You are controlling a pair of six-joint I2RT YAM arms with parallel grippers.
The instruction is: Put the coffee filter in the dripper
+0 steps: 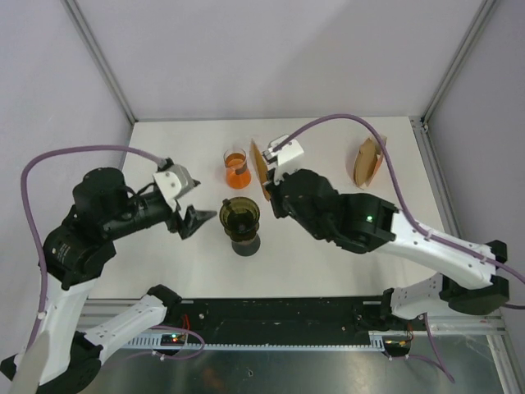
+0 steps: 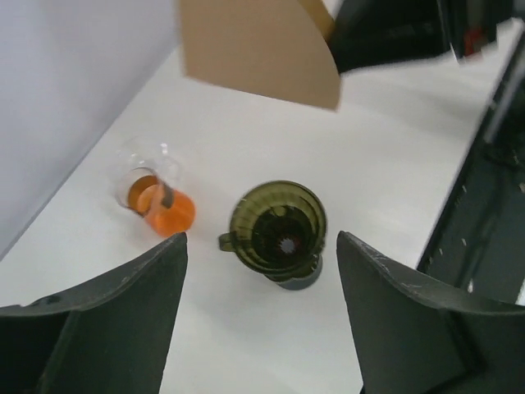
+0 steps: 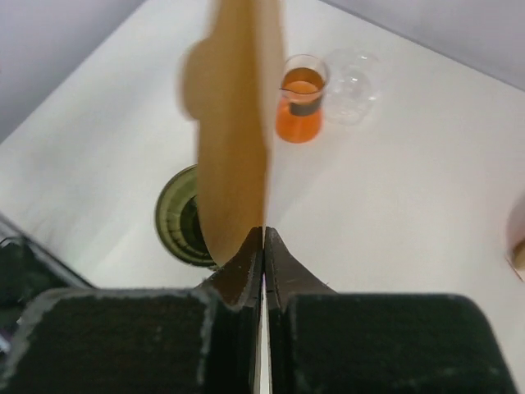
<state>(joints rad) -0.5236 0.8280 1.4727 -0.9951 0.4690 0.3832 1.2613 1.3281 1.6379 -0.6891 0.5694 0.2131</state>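
The right gripper (image 3: 263,240) pinches the flat brown coffee filter (image 3: 234,148) in the middle of the frame, above the green dripper (image 3: 179,217) at lower left, so it should move right over it and go down slowly, while the left gripper (image 1: 194,222) sits spread wide nearby.

In the right wrist view the coffee filter (image 3: 234,139) looks blurry, and the top edge cuts it off. It covers the right side of the dripper (image 3: 176,217), so we see only part of the rim. At the right edge we see a small brown bit (image 3: 518,242), and we cannot tell what it is. A clear thing (image 3: 353,78) beside the beaker (image 3: 299,103) is too faint to name. The right gripper (image 3: 263,232) shows here, but from above its fingers hide under the wrist. In the left wrist view the top edge cuts the filter too, and the bottom edge cuts the fingers (image 2: 115,320) of the left gripper (image 2: 261,240).
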